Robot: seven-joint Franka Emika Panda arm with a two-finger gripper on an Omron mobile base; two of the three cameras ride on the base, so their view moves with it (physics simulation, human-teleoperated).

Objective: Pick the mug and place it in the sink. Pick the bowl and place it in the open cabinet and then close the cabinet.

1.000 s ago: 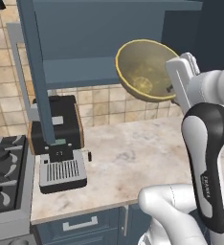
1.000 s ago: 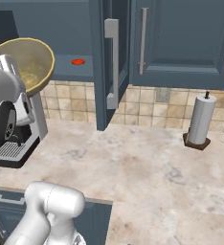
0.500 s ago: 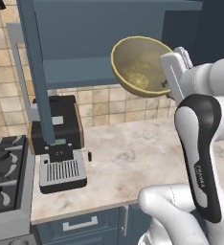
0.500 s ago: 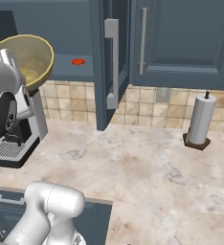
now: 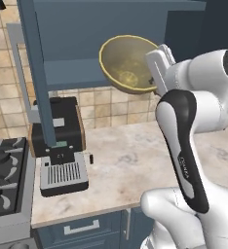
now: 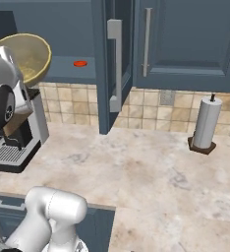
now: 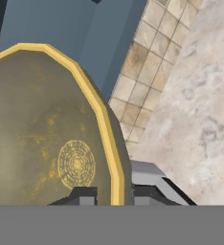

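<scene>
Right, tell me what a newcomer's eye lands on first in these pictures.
First, the wide olive-tan bowl with a glossy yellow rim, tipped on its side in the air, its rim pinched in the white arm's two-finger gripper beside the open slate-blue wall cabinet. Next, the black-and-silver coffee machine on the marble counter below.

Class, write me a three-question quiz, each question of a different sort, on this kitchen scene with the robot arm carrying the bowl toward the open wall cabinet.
1. True or false: the wide olive-tan bowl with the glossy yellowish inside rests on the marble counter.
2. What small thing lies on the blue shelf of the open slate-blue wall cabinet? A) a red disc B) a mug C) a spoon
3. Fill in: the fingers pinch the bowl by its ____.

Key: 1. False; it is held up in the air, tilted, at the cabinet's opening. 2. A, the small red disc. 3. Rim, one finger inside and one outside.
</scene>
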